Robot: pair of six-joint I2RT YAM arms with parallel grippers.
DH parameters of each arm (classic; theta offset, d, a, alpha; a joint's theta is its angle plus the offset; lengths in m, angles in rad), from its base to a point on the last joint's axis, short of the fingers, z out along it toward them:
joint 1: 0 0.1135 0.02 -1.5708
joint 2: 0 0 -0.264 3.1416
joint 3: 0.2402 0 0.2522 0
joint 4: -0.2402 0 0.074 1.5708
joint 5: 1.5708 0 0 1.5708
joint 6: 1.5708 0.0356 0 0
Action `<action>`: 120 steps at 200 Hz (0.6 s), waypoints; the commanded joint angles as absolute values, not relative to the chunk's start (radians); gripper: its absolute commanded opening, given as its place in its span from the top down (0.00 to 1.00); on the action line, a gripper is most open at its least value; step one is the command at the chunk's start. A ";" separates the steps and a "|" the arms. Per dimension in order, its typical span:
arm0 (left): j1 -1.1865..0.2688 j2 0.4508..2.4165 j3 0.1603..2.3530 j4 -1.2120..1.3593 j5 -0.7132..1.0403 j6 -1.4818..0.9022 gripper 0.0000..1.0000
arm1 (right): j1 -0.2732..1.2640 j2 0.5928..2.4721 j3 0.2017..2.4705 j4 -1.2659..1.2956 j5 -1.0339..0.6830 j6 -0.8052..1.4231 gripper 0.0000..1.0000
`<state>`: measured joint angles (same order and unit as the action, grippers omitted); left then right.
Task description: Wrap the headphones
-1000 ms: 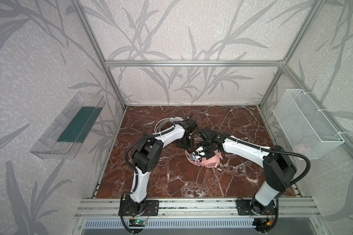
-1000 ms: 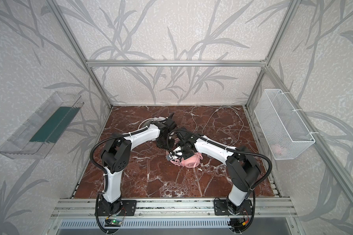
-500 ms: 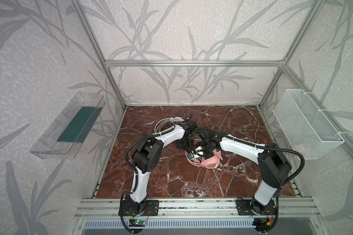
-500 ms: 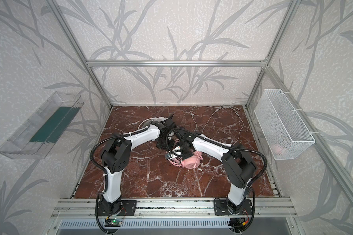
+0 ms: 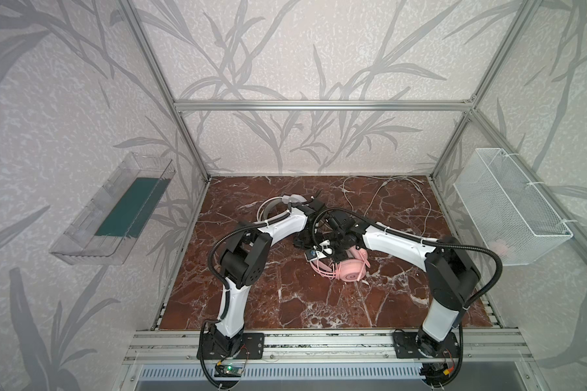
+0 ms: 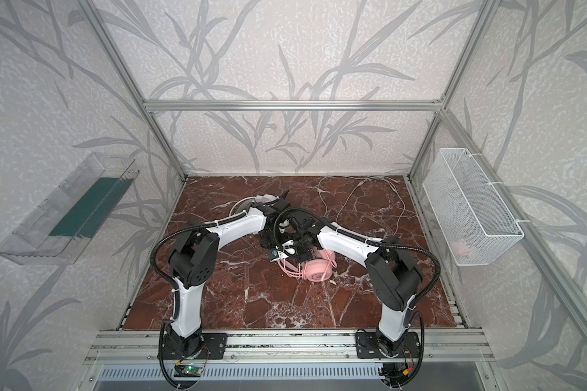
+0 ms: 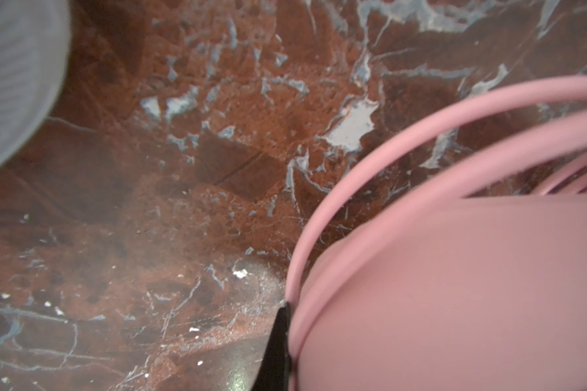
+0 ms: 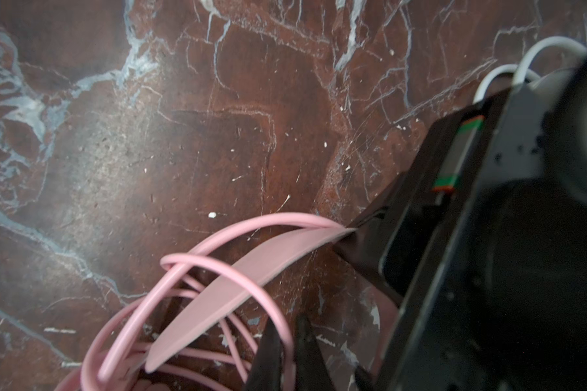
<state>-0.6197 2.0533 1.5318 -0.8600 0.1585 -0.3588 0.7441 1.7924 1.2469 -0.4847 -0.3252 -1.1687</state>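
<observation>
The pink headphones are lying near the middle of the red marble surface, with one round padded cup turned upward and the double-wire headband arching toward the arms. Their flat inner strap is being gripped by the left claw, which is clamped tight on it. A pink strand crossing over the strap is being pinched in the almost fully closed right claw; whether it is cable or headband wire cannot be told.

The white headphones are lying behind the left arm and are largely hidden. A thin white cable is trailing loose near the back wall.

A clear tray is hanging on the wall beside the left arm, with a dark green sheet lying in it. A white wire basket is hanging on the opposite wall; something pale pink is lying in its bottom, too small to make out.
</observation>
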 commanded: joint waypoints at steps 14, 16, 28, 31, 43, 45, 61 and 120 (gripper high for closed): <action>-0.627 2.061 1.539 -0.868 0.211 -0.357 1.00 | 0.750 1.776 1.203 -0.347 -0.412 -1.092 0.95; -0.628 2.060 1.539 -0.868 0.210 -0.356 1.00 | 0.750 1.777 1.202 -0.341 -0.412 -1.089 0.95; -0.628 2.059 1.540 -0.868 0.210 -0.356 1.00 | 0.750 1.784 1.194 -0.325 -0.426 -1.083 0.95; -0.627 2.060 1.539 -0.869 0.210 -0.356 1.00 | 0.750 1.785 1.196 -0.321 -0.430 -1.084 0.96; -0.628 2.061 1.539 -0.870 0.209 -0.355 1.00 | 0.751 1.788 1.200 -0.307 -0.445 -1.086 0.95; -0.628 2.060 1.539 -0.870 0.209 -0.354 1.00 | 0.752 1.789 1.202 -0.307 -0.448 -1.088 0.96; -0.628 2.060 1.539 -0.871 0.211 -0.354 1.00 | 0.753 1.797 1.229 -0.321 -0.447 -1.092 0.96; -0.627 2.054 1.536 -0.874 0.203 -0.357 1.00 | 0.743 1.785 1.209 -0.459 -0.358 -1.123 0.96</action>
